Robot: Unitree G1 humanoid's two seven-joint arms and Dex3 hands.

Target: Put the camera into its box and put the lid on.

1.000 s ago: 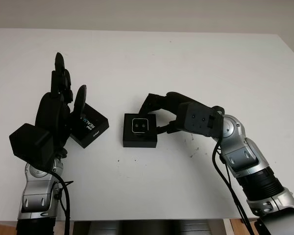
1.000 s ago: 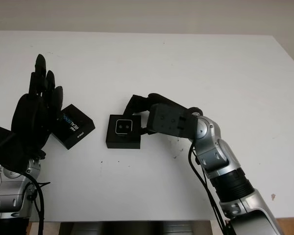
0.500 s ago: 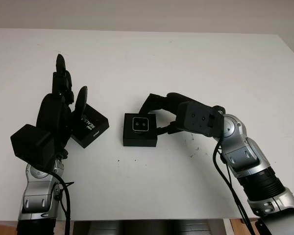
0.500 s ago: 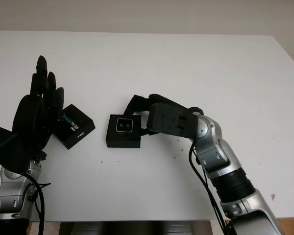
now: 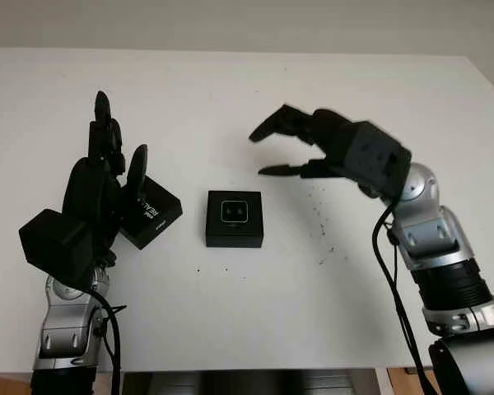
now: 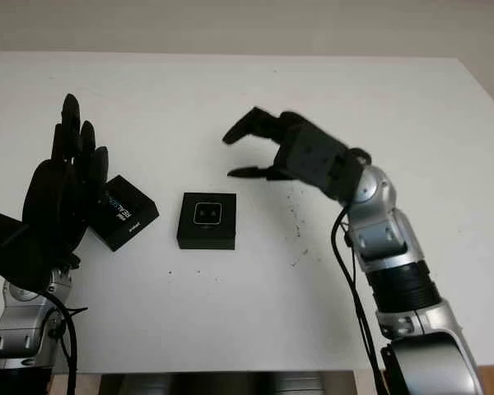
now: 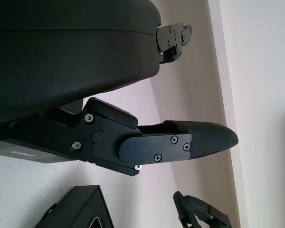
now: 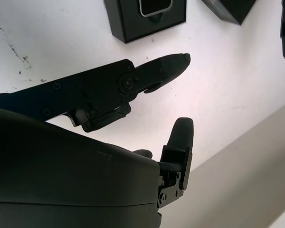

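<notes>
Two parts down: camera [image 5: 235,212] sits in its box [image 5: 234,230] mid-desk [image 5: 247,90], lens facing up, squarish, no clear long axis. Lid [image 5: 151,211] lies just left of box, skewed to it, printed face up. Left hand [image 5: 99,185] open, held over lid's left side, empty. Right hand [image 5: 292,146] open, raised beyond box, to its right. Next, probably: grip lid by its edges, square it to box, lower straight.

Close up, left robot hand [image 7: 133,118] open above the white surface [image 7: 256,95], 1 black finger [image 7: 190,142] reaching across, a black box corner [image 7: 80,211] at the edge, another dark robot hand [image 7: 199,216] beyond.
</notes>
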